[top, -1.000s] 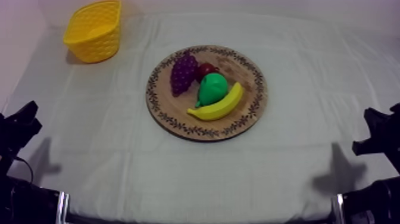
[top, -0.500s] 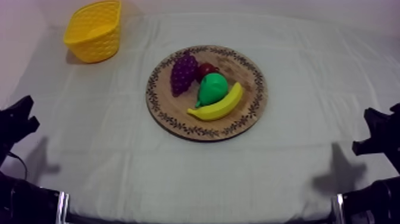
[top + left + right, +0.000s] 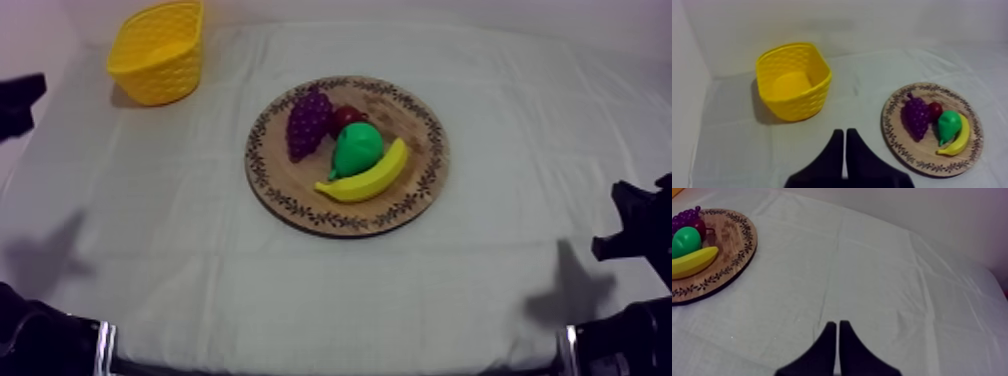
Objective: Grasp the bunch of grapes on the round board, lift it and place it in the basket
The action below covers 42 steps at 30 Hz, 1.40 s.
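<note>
Step in hand, at a guess: the reach, with nothing grasped and the bunch of grapes (image 3: 308, 122) untouched. Sitting on the wooden board (image 3: 415, 120) mid-table, by its far left rim. Boxed in on the inner side by the small red fruit (image 3: 346, 115) and pear (image 3: 356, 148), both just beside. Banana (image 3: 365, 177) toward the near right rim, apart from the grapes. Drop target: yellow basket (image 3: 158, 80) in the table's far left corner, mouth up, well apart from the board.

Go with the left gripper (image 3: 845, 131): up near the table's left edge, aimed down between basket and board. Closed on nothing right now, fingers pressed together into a narrow wedge. Same for the right gripper (image 3: 837, 323), closed and empty, low by the right edge. Leave parked.

To do it well:
- Open wide early, well above the fruit.
- Descend straight over the bunch's thick middle, not the stem end.
- Put one finger on the free rim side, the other into the slim gap next to the small red fruit and pear. Too tight? Rotate and span the bunch end to end instead.
- Expect a lumpy surface, likely slippery; close firmly and check hold before lifting.
- Lift clear of the neighbours before any sideways travel.
- Release only once inside the basket's walls.
</note>
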Each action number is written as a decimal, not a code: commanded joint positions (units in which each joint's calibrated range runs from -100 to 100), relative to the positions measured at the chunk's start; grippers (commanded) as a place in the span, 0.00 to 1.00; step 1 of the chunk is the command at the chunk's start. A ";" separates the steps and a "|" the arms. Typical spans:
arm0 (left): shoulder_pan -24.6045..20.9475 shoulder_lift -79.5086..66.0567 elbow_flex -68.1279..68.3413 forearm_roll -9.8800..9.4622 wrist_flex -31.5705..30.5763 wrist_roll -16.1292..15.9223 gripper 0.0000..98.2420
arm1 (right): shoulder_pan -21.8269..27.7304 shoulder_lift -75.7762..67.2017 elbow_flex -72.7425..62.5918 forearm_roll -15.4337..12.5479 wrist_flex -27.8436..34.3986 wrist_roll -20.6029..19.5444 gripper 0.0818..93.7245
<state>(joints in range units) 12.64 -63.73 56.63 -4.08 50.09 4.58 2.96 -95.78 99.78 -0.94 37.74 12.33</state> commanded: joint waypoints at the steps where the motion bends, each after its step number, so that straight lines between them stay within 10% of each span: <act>1: 1.61 8.48 -13.49 0.15 5.41 0.03 0.00 | 0.03 0.02 -0.01 -0.01 0.00 0.00 0.00; 42: 13.18 72.33 -62.59 2.95 21.10 2.47 0.00 | 0.03 0.02 -0.01 -0.01 0.00 0.00 0.00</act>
<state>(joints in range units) 25.81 4.39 -3.14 -1.14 70.49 6.91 2.96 -95.78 99.78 -0.94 37.74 12.36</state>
